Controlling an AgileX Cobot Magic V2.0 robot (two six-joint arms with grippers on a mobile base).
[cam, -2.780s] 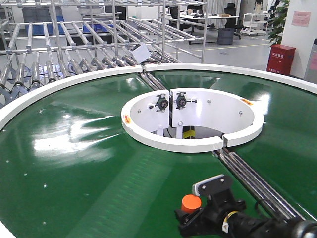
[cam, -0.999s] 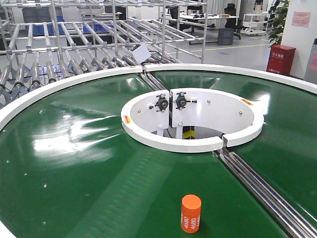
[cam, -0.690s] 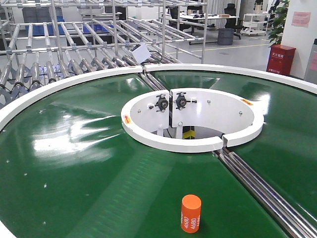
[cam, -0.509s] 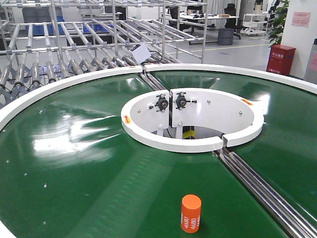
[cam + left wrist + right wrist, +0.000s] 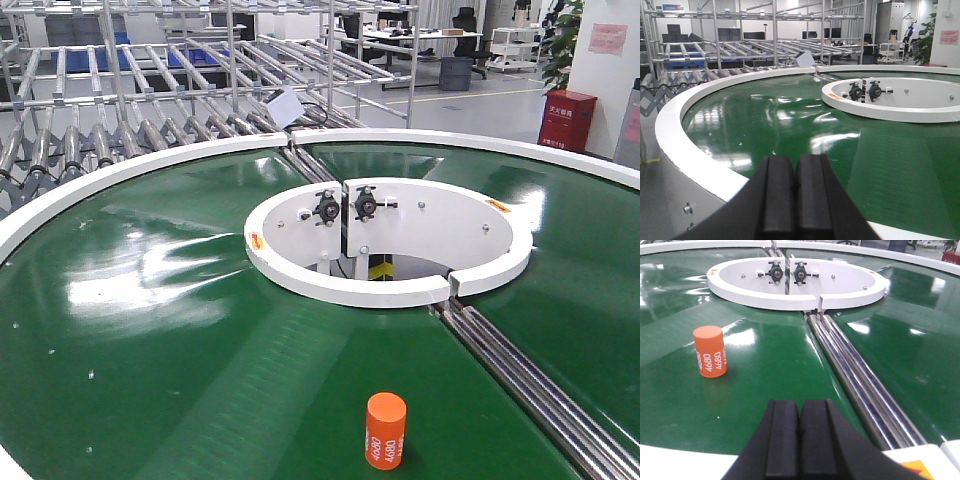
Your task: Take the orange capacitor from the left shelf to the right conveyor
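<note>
The orange capacitor stands upright on the dark green belt of the right conveyor, near its front edge; its white "4680" print shows. In the right wrist view the orange capacitor stands free to the upper left of my right gripper, which is shut and empty over the white outer rim. My left gripper is shut and empty above the conveyor's white rim. Neither gripper shows in the front view. The left shelf with tray and bins is out of view.
A white ring hub sits at the conveyor's centre. A steel rail strip runs from the hub to the front right. Steel roller racks stand behind the conveyor. A red cabinet stands at the far right.
A moment ago my right gripper was at the orange capacitor at the belt's front; it has let go and left the front view. Over the last second nothing on the belt has moved.
</note>
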